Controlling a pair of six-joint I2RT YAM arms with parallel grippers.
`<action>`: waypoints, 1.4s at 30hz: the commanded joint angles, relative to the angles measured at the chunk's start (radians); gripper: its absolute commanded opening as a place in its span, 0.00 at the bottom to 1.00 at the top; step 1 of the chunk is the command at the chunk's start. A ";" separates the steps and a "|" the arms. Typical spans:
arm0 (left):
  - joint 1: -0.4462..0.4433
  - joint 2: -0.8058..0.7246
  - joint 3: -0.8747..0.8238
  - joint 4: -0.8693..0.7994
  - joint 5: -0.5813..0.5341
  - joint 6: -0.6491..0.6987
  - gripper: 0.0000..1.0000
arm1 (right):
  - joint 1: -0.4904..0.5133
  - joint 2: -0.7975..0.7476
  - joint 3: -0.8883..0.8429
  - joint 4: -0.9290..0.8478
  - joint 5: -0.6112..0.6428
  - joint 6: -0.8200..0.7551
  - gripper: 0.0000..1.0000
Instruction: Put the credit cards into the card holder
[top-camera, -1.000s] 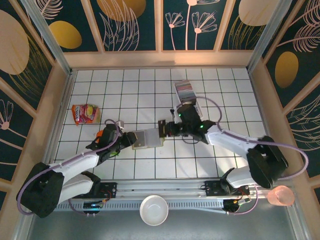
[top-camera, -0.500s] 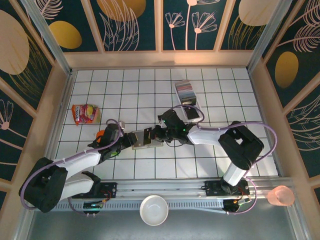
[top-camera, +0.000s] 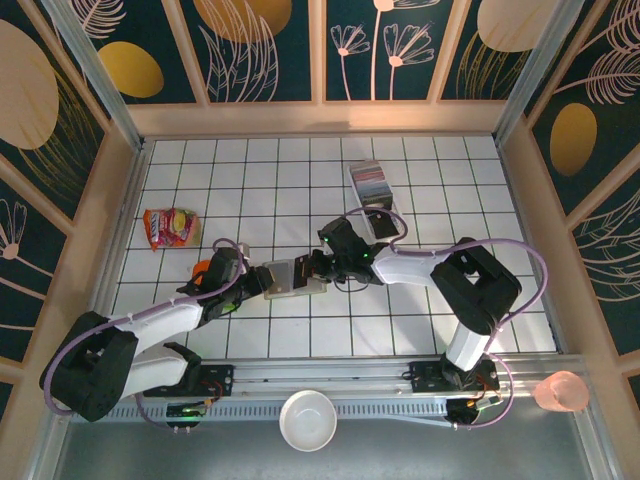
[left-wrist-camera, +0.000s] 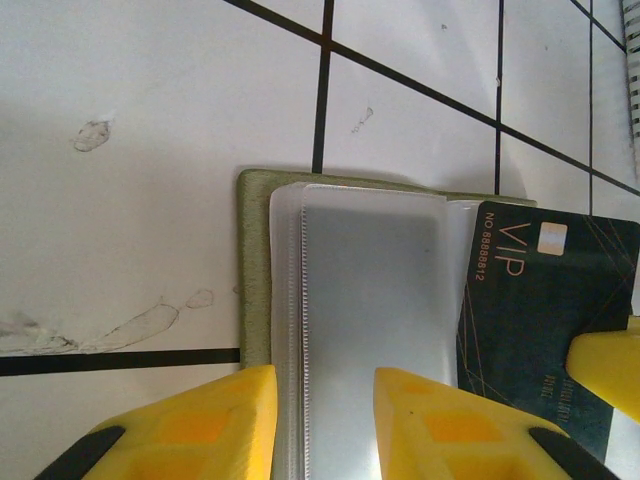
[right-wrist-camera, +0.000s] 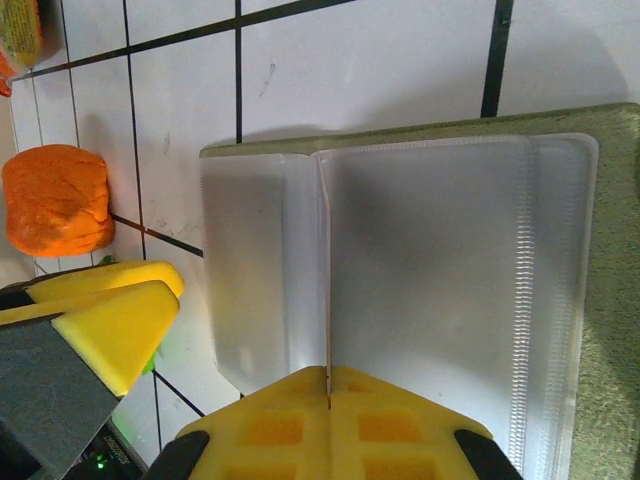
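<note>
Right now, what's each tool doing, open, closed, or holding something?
Left tool: part open over the card holder, gripping nothing.
Right tool: shut on a dark VIP card, its edge between the pads.

Bright, even light from overhead across the white tiled counter (top-camera: 250, 180), with only soft, short shadows under both arms. The overhead view is sharp at centre, its walls leaning outward at the edges. Up close, the card holder (right-wrist-camera: 600, 300) shows milky sheen on its plastic sleeves, while the yellow fingers (left-wrist-camera: 200, 430) blur softly at the bottom.
</note>
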 joint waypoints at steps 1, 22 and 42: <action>0.004 0.003 -0.015 0.016 -0.005 0.013 0.30 | -0.008 -0.001 0.018 -0.026 0.023 -0.022 0.00; 0.004 0.025 -0.021 0.012 -0.037 0.025 0.22 | -0.013 0.031 -0.019 0.113 -0.031 0.060 0.00; 0.005 0.085 -0.021 0.045 -0.028 0.031 0.09 | 0.005 0.061 -0.070 0.243 -0.129 0.137 0.00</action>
